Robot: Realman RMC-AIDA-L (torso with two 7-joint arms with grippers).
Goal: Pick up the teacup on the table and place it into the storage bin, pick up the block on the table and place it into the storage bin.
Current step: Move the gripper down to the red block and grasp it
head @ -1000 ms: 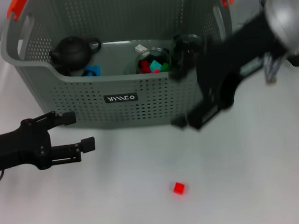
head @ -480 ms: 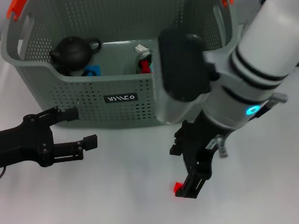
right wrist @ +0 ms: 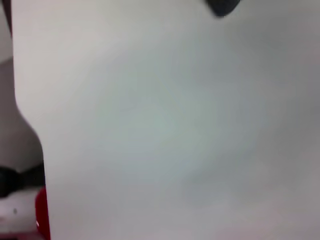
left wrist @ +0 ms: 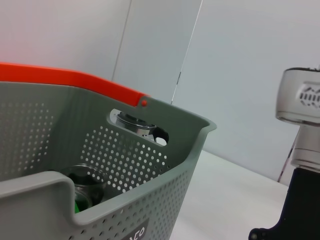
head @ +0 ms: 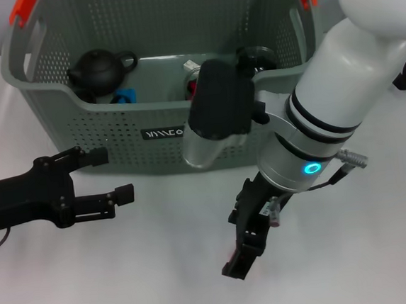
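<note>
Since half a second ago, the right arm has swung further down and toward the left, so that its black right gripper (head: 241, 252) now covers the red block almost wholly.

Head view: the right gripper points down at the white surface (head: 129, 286) in front of the storage bin (head: 166, 137); whether its fingers are apart or together cannot be told. Only a faint red trace of the block (head: 233, 252) shows at the gripper's edge, on the surface, well in front of the bin. The left gripper (head: 112, 175) hovers low over the surface beside the bin's front wall, its fingers (head: 123, 193) apart and holding nothing (it has barely shifted). Inside the bin lie a black teapot (head: 98, 70), a blue item (head: 123, 97) and a dark teacup (head: 255, 57) near the far right corner, partly hidden by the arm.

Left wrist view: the bin's perforated wall and orange-red handle (left wrist: 75, 82) fill the left and lower part of the frame; a glass vessel (left wrist: 87, 187) with something green sits inside.

Right wrist view: mostly blank white surface, with a red object beyond the table's edge at the lower left.
</note>
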